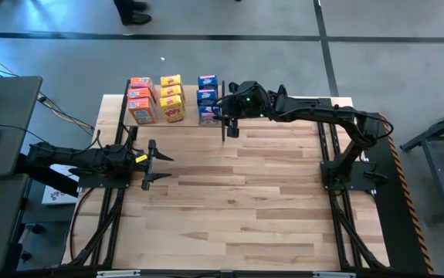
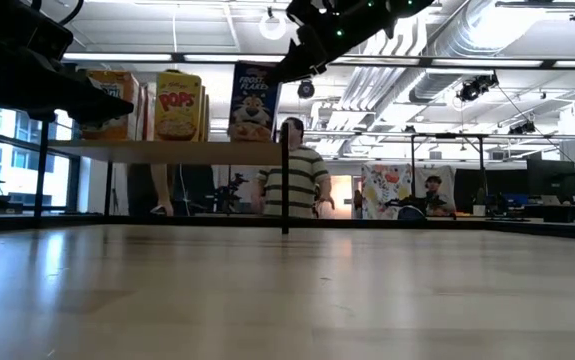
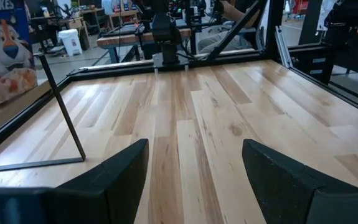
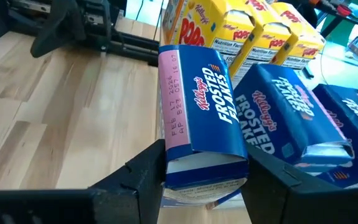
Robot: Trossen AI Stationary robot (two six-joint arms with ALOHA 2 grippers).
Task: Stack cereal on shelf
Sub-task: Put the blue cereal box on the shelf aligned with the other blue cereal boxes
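- Closest to the lens in the right wrist view, the right gripper [image 4: 205, 171] has its two dark fingers closed on the sides of a small blue cardboard Frosted Flakes box [image 4: 205, 112], one finger on each flank, the box's pink end panel with printed date facing up.
- From above, that right gripper [image 1: 231, 123] sits at the front right corner of the shelf, with the held blue box [image 1: 209, 114] at the front of the blue column.
- The shelf, a flat light-wood board framed by thin black metal posts [image 1: 126, 104], stands at the far edge of the plank-patterned wooden table [image 1: 229, 201], left of centre.
- On it the cereal boxes stand in three columns: orange-red boxes [image 1: 140, 99] on the left, yellow Pops boxes [image 1: 171, 97] in the middle, blue boxes [image 1: 207, 86] on the right, the columns just beside one another.
- In the right wrist view, two more blue boxes [image 4: 297, 127] lie just beside the held one, and yellow boxes [image 4: 244, 28] stand behind them.
- In the low view, the shelf board [image 2: 167, 150] is raised above the tabletop on its posts, carrying an orange-red, a yellow and a blue box side by side.
- The left gripper [image 1: 157, 164] waits over the left part of the table, well apart from the shelf, its fingers [image 3: 113, 177] spread wide with nothing between them.
- Beyond the table, a person in a striped shirt [image 2: 294, 180] is in the room.
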